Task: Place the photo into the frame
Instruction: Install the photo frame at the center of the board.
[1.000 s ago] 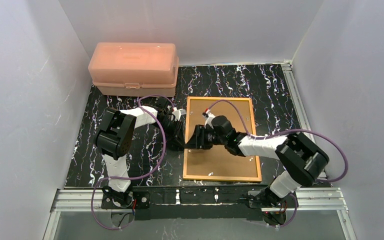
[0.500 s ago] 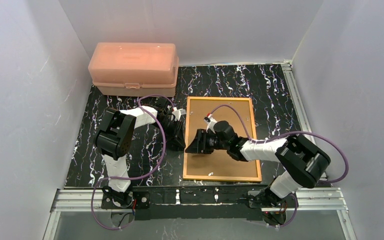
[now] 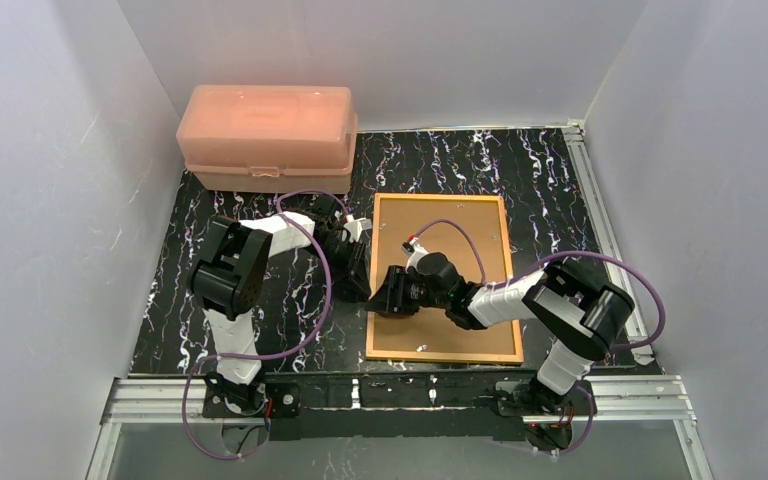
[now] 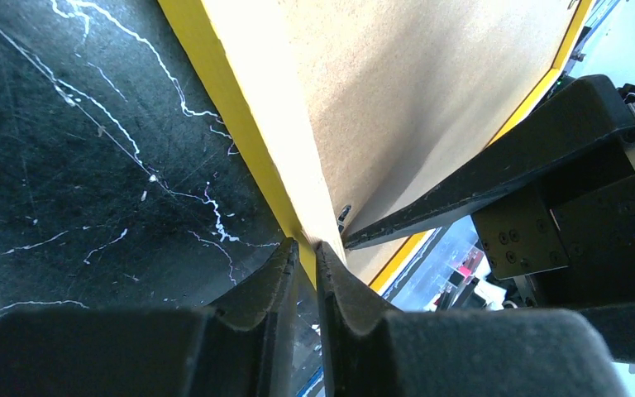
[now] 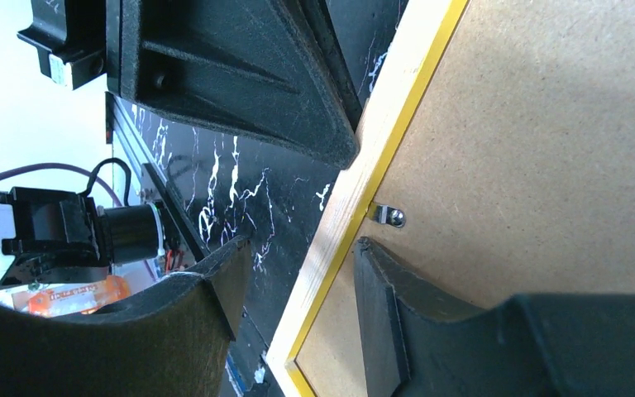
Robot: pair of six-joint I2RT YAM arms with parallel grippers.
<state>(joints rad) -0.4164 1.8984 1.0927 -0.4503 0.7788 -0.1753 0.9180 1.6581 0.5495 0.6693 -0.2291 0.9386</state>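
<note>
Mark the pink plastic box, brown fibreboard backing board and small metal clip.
pink plastic box (image 3: 265, 125), top view, its lid.
brown fibreboard backing board (image 3: 460, 338), top view, bare near part.
small metal clip (image 5: 393, 217), right wrist view, its round end.

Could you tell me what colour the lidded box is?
The box is pale pink, best in top view.

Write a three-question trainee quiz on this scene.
1. True or false: the frame lies yellow front up.
2. Which one pinches the frame's edge? A. the left end effector B. the right one C. neither
3. Fill in: the right end effector stands ___, straddling the frame's edge.
Key: 1 false, the backing board faces up; 2 A; 3 open.
</note>
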